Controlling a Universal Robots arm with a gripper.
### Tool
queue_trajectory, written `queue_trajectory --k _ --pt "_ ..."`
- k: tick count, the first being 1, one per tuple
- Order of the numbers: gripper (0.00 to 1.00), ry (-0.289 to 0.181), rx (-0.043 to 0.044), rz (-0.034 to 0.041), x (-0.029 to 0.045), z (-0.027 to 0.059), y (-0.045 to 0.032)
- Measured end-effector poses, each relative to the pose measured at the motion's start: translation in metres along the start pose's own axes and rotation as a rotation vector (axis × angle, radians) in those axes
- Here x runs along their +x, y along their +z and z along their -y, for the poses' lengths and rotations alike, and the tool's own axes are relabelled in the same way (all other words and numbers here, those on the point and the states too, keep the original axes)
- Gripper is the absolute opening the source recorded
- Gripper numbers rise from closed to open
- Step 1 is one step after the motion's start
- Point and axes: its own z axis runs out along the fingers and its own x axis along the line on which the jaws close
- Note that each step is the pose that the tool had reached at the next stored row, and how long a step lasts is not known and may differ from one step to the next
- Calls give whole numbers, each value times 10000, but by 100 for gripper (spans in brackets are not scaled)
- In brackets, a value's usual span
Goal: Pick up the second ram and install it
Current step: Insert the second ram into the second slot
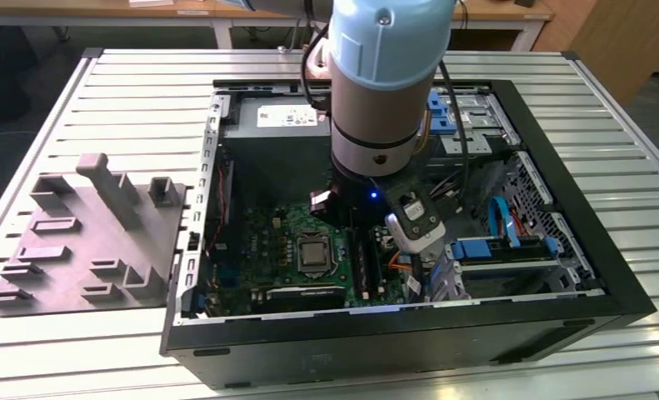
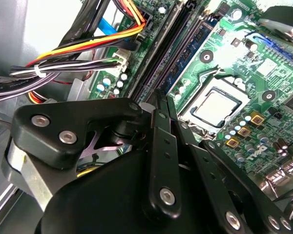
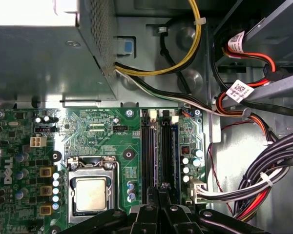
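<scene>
The arm (image 1: 379, 83) stands almost vertical, plunging straight down into the open computer case (image 1: 579, 208) with its wrist low over the green motherboard (image 1: 268, 242). In the second wrist view the gripper (image 2: 162, 97) has its fingers drawn close together – they look clenched on the near end of the second ram (image 2: 189, 48), which stands on edge along the long black slots (image 3: 147, 151), just beside the processor socket (image 3: 90, 192). In the first wrist view the fingertips sit right over those slots.
</scene>
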Motion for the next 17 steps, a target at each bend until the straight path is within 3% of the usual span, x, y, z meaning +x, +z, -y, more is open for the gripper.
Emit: queue_trajectory --k 17 --pt "12 -15 0 -2 -7 2 19"
